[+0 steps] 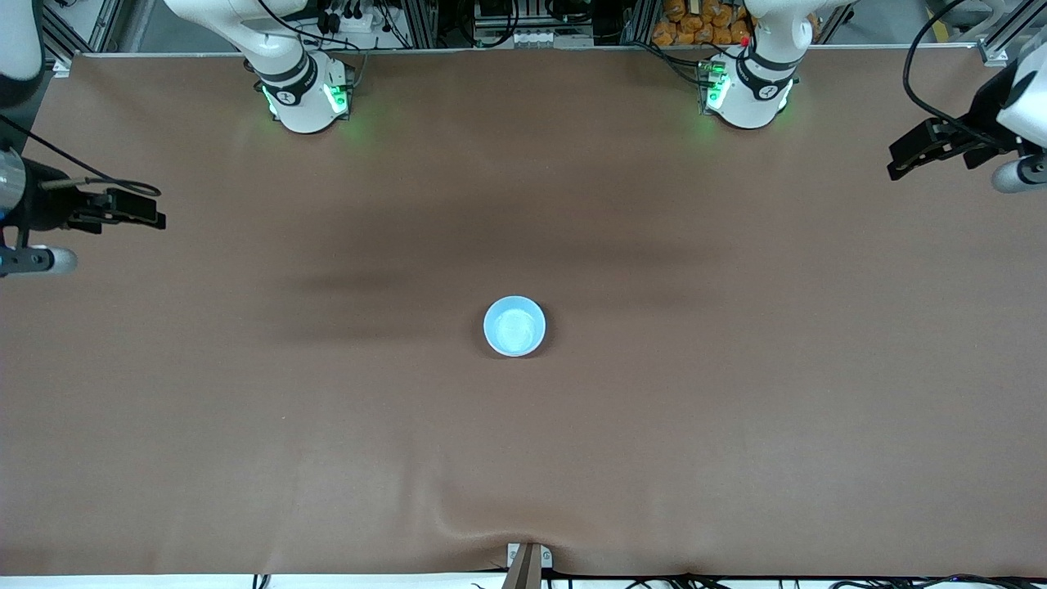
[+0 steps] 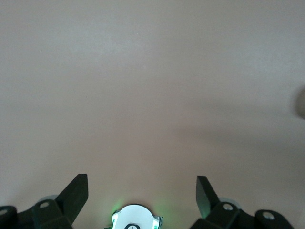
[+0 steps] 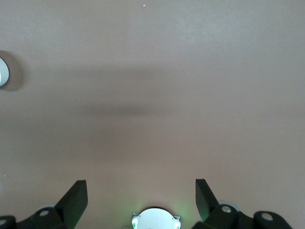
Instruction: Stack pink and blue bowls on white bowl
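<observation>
Front view shows us one blue bowl point(image 1: 514, 326) mid-surface, seemingly topping the stack. Both tools hang wide and empty: left tool point(image 1: 904, 161) and right tool point(image 1: 151, 209) over opposite ends. We should stay clear.

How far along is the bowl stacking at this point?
It looks finished or nearly so: only one bowl spot shows, with the blue bowl uppermost at mid-table. Whether pink and white sit beneath it cannot be seen. Nothing is in hand: the left gripper and right gripper hang open and empty over their table ends. Nothing visible is left.
</observation>
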Controlling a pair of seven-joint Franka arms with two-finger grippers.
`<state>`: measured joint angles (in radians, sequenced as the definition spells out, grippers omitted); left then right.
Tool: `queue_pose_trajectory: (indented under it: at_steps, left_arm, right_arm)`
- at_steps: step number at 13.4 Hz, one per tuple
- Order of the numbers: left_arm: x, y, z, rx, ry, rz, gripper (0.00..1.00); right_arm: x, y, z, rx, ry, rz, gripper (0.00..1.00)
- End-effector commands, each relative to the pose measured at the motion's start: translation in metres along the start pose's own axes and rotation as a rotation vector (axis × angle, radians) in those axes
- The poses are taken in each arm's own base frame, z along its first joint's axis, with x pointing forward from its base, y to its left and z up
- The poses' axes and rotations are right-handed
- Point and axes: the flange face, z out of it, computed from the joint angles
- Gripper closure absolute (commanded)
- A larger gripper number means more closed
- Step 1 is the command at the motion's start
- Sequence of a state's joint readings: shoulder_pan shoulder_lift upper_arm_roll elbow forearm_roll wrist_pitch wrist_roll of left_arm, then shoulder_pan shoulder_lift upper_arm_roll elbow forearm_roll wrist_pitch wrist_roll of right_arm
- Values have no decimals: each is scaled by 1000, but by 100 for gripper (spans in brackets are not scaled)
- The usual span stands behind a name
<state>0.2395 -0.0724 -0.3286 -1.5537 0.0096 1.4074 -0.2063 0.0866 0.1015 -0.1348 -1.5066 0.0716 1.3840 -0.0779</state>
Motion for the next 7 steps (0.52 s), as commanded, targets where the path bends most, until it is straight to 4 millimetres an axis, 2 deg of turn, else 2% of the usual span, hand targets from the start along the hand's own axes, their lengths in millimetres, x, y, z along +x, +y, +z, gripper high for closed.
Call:
queue_pose_trajectory:
  at_steps: [1, 2, 5, 7]
  left_arm:
    - [4, 18, -4, -14, 40, 48, 0]
    - [6, 22, -2, -18, 43, 56, 0]
    - [7, 30, -2, -22, 43, 75, 0]
    - [8, 30, -1, -21, 42, 75, 0]
  right_arm:
    - [-5, 10, -2, -12, -8, 31, 0]
    - [-9, 12, -3, -12, -25, 46, 0]
    - [-35, 5, -29, -9, 4, 97, 0]
    - [-39, -1, -35, -35, 19, 87, 0]
